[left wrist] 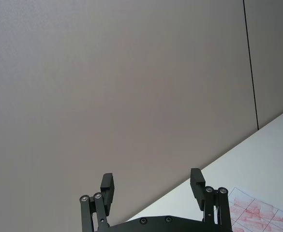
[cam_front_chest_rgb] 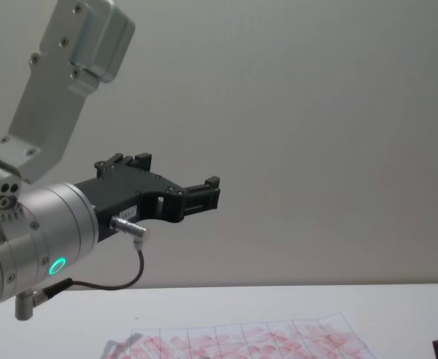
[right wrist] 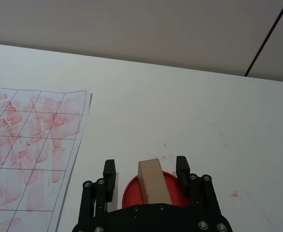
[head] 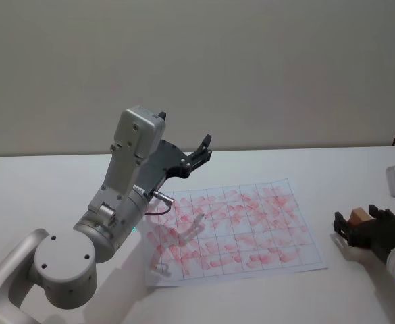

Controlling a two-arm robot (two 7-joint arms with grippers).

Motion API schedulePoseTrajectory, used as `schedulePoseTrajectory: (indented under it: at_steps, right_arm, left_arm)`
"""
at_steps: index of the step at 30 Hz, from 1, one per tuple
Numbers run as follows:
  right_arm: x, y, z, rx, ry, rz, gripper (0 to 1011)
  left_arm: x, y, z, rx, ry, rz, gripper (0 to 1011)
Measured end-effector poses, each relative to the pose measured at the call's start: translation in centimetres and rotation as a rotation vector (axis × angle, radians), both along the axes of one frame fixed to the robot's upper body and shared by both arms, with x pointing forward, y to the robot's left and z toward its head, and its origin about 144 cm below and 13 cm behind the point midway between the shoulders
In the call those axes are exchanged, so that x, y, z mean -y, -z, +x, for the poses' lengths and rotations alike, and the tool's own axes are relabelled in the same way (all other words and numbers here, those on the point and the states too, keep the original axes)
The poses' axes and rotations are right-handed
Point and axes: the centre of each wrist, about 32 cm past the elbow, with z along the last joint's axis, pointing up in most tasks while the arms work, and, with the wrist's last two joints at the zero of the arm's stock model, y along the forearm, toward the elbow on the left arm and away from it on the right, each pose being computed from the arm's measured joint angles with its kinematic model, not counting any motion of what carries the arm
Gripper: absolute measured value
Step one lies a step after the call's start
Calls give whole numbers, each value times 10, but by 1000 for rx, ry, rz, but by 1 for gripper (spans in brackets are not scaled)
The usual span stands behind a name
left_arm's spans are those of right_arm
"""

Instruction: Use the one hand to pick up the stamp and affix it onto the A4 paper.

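In the head view the right gripper [head: 358, 223] sits low on the table [head: 346, 169], right of the A4 paper [head: 251, 233], with the stamp [head: 360, 215] between its fingers, while the left wrist view shows the left gripper [left wrist: 152, 186] raised with its fingers apart, and the right wrist view shows the right fingers spread clear on either side of the stamp, which stands on a red pad [right wrist: 174, 186].

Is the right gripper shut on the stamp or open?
Open: the right gripper has fingers clear of the stamp on both sides. The left gripper is raised, open.
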Motion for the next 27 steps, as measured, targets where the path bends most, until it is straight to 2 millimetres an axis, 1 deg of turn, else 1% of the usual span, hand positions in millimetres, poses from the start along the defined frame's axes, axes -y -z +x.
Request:
schedulePoseTrajectory:
  at_steps: [1, 3, 5, 7, 10, 11, 12, 14, 16, 17, 19, 27]
  right_arm:
    - [0, 0, 0, 0, 0, 0, 743]
    - [0, 0, 1, -1, -2, 0, 705]
    - [0, 0, 1, -2, -3, 1, 623]
    - [-1, 0, 2, -3, -5, 1, 590]
    - [-1, 0, 2, -4, -6, 1, 466]
    - [-1, 0, 3, -4, -7, 1, 466]
    - [-1, 0, 3, -4, -7, 1, 407]
    - [-1, 0, 3, -4, -7, 1, 363]
    - [-1, 0, 3, -5, -8, 1, 267]
    - [-1, 0, 3, -5, -9, 1, 267]
    - [-1, 0, 3, -5, -9, 1, 220]
    - [-1, 0, 4, -1, -13, -2, 221]
  left_arm:
    - [0, 0, 0, 0, 0, 0, 1001]
    - [0, 0, 0, 0, 0, 0, 1001]
    - [0, 0, 0, 0, 0, 0, 1001]
    - [0, 0, 0, 0, 0, 0, 1001]
    - [0, 0, 0, 0, 0, 0, 1001]
    - [0, 0, 0, 0, 0, 0, 1001]
    - [0, 0, 0, 0, 0, 0, 1001]
    - [0, 0, 0, 0, 0, 0, 1001]
    - [0, 0, 0, 0, 0, 0, 1001]
    - [0, 0, 0, 0, 0, 0, 1001]
    - [0, 0, 0, 0, 0, 0, 1001]
    - [0, 0, 0, 0, 0, 0, 1001]
